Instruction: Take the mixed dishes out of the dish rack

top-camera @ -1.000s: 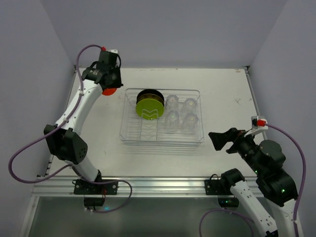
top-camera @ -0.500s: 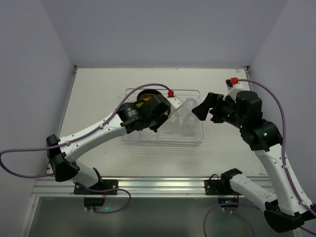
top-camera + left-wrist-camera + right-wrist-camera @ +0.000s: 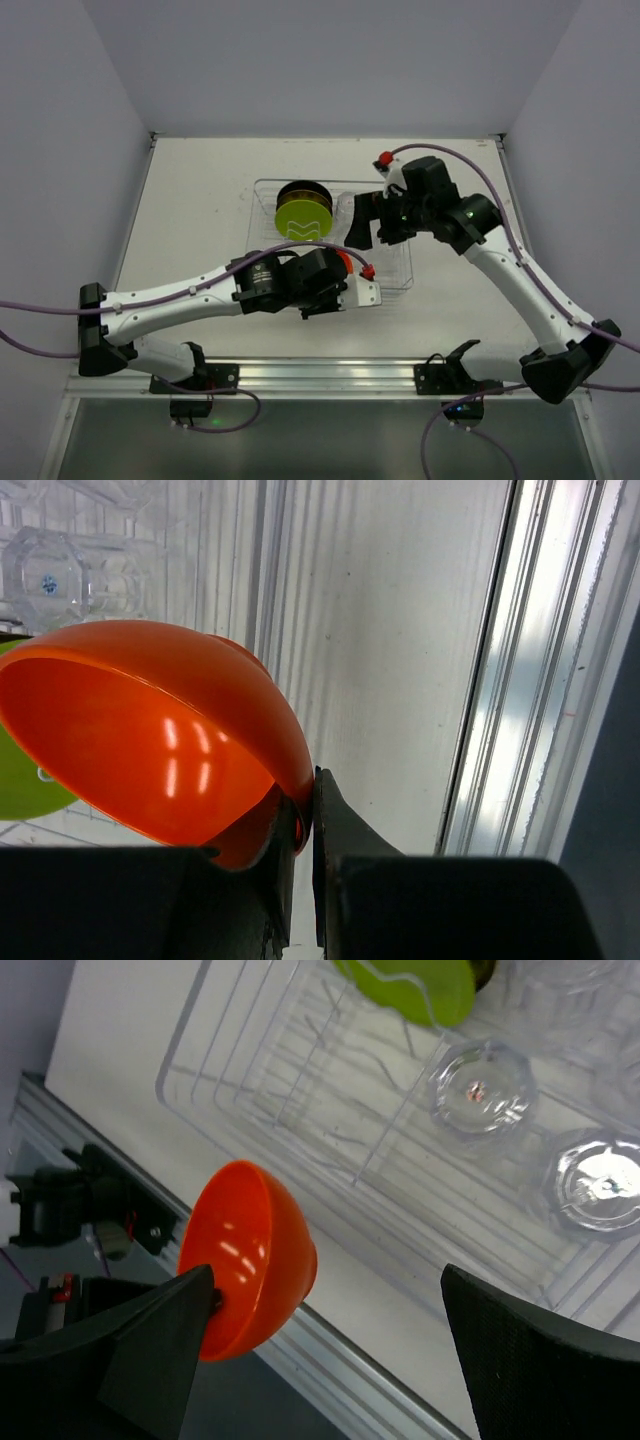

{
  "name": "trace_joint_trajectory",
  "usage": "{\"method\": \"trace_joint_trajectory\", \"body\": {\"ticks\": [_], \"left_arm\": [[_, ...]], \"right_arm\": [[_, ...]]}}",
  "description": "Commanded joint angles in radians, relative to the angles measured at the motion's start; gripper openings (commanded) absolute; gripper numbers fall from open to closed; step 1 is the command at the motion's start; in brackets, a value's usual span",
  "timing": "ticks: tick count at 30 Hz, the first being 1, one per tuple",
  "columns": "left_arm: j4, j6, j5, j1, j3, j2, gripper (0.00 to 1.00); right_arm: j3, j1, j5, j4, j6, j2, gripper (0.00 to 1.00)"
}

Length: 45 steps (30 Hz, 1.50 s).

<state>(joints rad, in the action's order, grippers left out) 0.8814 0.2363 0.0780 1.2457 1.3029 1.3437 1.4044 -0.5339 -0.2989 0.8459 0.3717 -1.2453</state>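
Note:
My left gripper [image 3: 305, 792] is shut on the rim of the glossy orange-red bowl [image 3: 150, 735] and holds it tilted above the table, just in front of the clear dish rack [image 3: 262, 265]. The bowl also shows in the right wrist view [image 3: 255, 1265]. In the top view my left wrist [image 3: 335, 285] hides most of it. My right gripper [image 3: 330, 1330] is open and empty above the rack's right half, over the clear tumblers [image 3: 482, 1088]. The yellow-green plate [image 3: 303, 218] stands in the rack's slots with the black plate [image 3: 298, 190] behind it.
The aluminium rail [image 3: 330, 372] runs along the table's near edge, well in front of the held bowl. My left arm lies across the table in front of the rack. A second tumbler [image 3: 600, 1185] sits at the rack's right end. Grey walls enclose the table.
My left arm has swung from over the rack to its near side, carrying the bowl. My right arm has moved left, over the tumblers in the rack.

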Motion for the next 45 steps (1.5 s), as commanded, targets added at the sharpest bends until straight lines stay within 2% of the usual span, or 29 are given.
{"method": "trace_joint_trajectory", "body": {"ticks": [1,3,7,8,11,12,16,18,19,21,24,25,26,27,31,33,36,38,41,44,45], "left_arm": [[0.004,0.112,0.005,0.018,0.012,0.031,0.0],[0.001,0.133,0.0,0.037,0.019,0.038,0.0],[0.005,0.149,0.032,0.055,0.038,0.055,0.0],[0.005,0.149,0.04,0.058,0.039,0.061,0.0],[-0.001,0.153,0.045,0.063,0.044,0.064,0.0],[-0.005,0.156,0.046,0.061,0.044,0.066,0.0],[-0.005,0.159,0.058,0.064,0.045,0.074,0.0],[-0.015,0.161,0.054,0.063,0.042,0.068,0.0],[-0.018,0.158,0.06,0.063,0.039,0.064,0.0],[-0.039,0.152,0.087,0.063,0.026,0.052,0.03],[-0.08,0.135,0.16,0.063,-0.01,0.034,0.22],[-0.094,0.126,0.213,0.061,-0.019,0.029,0.39],[-0.108,0.114,0.238,0.06,-0.027,0.022,0.51],[-0.133,0.095,0.25,0.057,-0.034,0.015,0.99],[-0.232,0.08,0.24,0.04,-0.047,-0.088,1.0],[-0.355,0.057,0.264,0.014,-0.077,-0.148,1.0],[-0.54,-0.021,0.393,-0.04,-0.164,-0.273,1.0],[-0.597,-0.046,0.396,-0.139,-0.197,-0.327,1.0],[-0.622,-0.144,0.423,-0.279,-0.15,-0.308,1.0],[-0.537,-0.256,0.462,-0.443,-0.04,-0.221,1.0],[-0.498,-0.384,0.468,-0.489,-0.002,-0.195,1.0]], "right_arm": [[0.028,-0.136,0.078,0.148,-0.1,-0.031,0.96],[0.019,-0.167,0.127,0.162,-0.109,-0.051,0.95],[0.011,-0.198,0.164,0.194,-0.123,-0.098,0.77],[0.014,-0.208,0.17,0.199,-0.123,-0.114,0.67],[0.025,-0.232,0.196,0.219,-0.123,-0.143,0.47],[0.03,-0.238,0.202,0.235,-0.125,-0.152,0.35],[0.025,-0.258,0.237,0.252,-0.123,-0.183,0.3],[0.024,-0.261,0.242,0.254,-0.122,-0.184,0.24],[0.027,-0.261,0.245,0.252,-0.122,-0.184,0.14],[0.028,-0.261,0.244,0.243,-0.123,-0.178,0.0],[0.031,-0.259,0.245,0.216,-0.116,-0.155,0.0],[0.03,-0.261,0.247,0.208,-0.113,-0.138,0.0],[0.028,-0.259,0.256,0.199,-0.109,-0.129,0.0],[0.025,-0.258,0.265,0.179,-0.102,-0.123,0.0],[0.004,-0.201,0.297,0.15,-0.073,-0.112,0.0],[-0.021,-0.154,0.294,0.104,-0.054,-0.091,0.0],[-0.036,0.0,0.184,0.029,-0.045,-0.054,0.0],[-0.015,0.11,0.179,0.009,-0.028,-0.052,0.0],[0.037,0.247,0.201,-0.019,0.007,-0.078,0.0],[0.051,0.408,0.236,-0.082,0.08,-0.121,0.0],[0.042,0.454,0.283,-0.135,0.11,-0.143,0.0]]}}
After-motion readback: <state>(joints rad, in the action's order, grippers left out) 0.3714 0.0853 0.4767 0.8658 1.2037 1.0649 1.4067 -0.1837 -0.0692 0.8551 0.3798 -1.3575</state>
